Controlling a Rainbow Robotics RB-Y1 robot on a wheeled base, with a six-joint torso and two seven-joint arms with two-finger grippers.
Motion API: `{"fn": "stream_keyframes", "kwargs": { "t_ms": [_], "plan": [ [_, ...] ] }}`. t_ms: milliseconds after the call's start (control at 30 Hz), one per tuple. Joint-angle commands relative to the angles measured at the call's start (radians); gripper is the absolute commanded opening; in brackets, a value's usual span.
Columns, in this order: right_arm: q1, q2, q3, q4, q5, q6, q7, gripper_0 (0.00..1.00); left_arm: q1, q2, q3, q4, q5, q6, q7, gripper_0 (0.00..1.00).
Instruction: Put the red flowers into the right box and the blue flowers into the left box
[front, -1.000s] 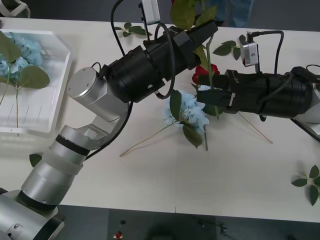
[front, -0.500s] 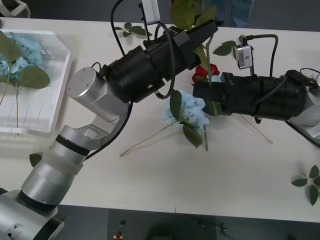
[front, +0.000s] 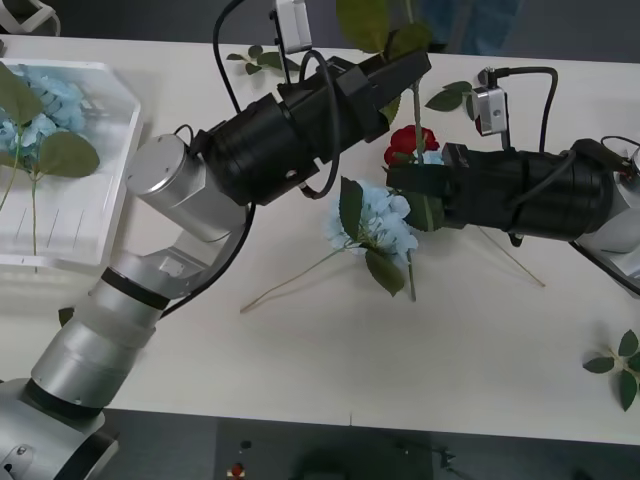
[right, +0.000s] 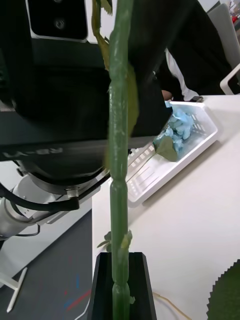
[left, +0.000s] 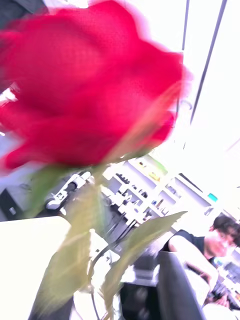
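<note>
A white table (front: 330, 370) fills the scene, with two black robot arms meeting over its far middle. The left gripper (front: 408, 68) reaches up and to the right from the near left, raised above the table; the left wrist view looks straight at a large deep-red rose bloom (left: 90, 95) on a green stem with pale leaves, very close to the camera, and this gripper's jaws are about half open and still opening. The right gripper (front: 402, 182) comes in from the right side, held well above the table and pointing left; its black fingers are closed on a thin green ribbed stem (right: 120, 165) that stands upright between them and rises past the left gripper. From the front, a small red rose head (front: 408, 142) shows between the two grippers, just beyond the right one. On the table just near of the right gripper lies a fluffy pale-blue flower cluster with dark-green leaves (front: 385, 222), its long thin stem trailing toward the near left. At the far left edge sits a shallow white translucent plastic tray with slotted walls (front: 95, 215), and more pale-blue flowers with large green leaves (front: 40, 125) lie inside it. Small green leaf sprigs rest on the table at the far middle (front: 262, 60) and at the near right edge (front: 620, 365).
</note>
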Motion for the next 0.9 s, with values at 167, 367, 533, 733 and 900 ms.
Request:
{"fn": "stream_keyframes", "kwargs": {
  "t_ms": [167, 367, 533, 733, 900],
  "plan": [
    [-0.032, -0.013, -0.016, -0.021, -0.112, -0.05, 0.009, 0.0, 0.044, 0.191, -0.003, -0.014, 0.095, 0.025, -0.001, 0.9],
    [-0.032, -0.117, -0.031, -0.021, -0.138, -0.16, 0.009, 0.0, 0.1, 0.338, -0.005, -0.006, 0.109, 0.027, -0.001, 0.9],
    [-0.032, -0.255, -0.031, 0.008, -0.136, -0.26, 0.009, 0.0, 0.106, 0.403, -0.011, 0.049, 0.047, 0.034, -0.001, 0.9],
    [-0.032, -0.379, -0.031, 0.159, -0.092, -0.272, 0.009, 0.0, 0.052, 0.414, -0.037, 0.121, -0.187, 0.06, -0.001, 0.9],
    [-0.032, -0.465, -0.031, 0.318, -0.009, -0.268, -0.11, 0.0, -0.028, 0.363, -0.051, 0.195, -0.437, 0.149, -0.001, 0.9]
  ]
}}
